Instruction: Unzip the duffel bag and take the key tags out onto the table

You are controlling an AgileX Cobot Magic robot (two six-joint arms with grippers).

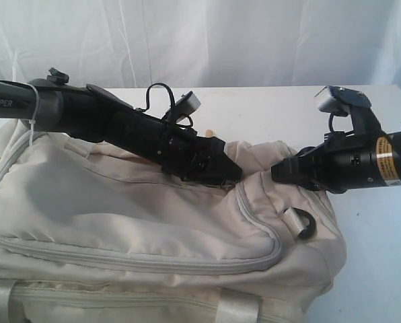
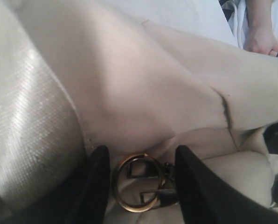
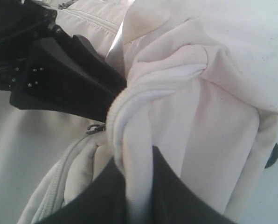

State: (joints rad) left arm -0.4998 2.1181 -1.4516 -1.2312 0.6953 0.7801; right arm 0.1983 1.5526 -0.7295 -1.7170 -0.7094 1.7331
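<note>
L gripper [image 2: 141,151] spread, metal ring [image 2: 116,184] between its jaws, ungripped; R gripper [image 3: 139,186] pinching duffel bag [image 3: 213,130] fold. Close L squarely on ring, likely zip pull, then draw along zip w/ R holding cloth taut

Cameras around the duffel bag [image 1: 126,208]
One looks down over the bag; my wrist ones sit close to its cloth. All three show my left gripper [image 1: 227,173].
</note>
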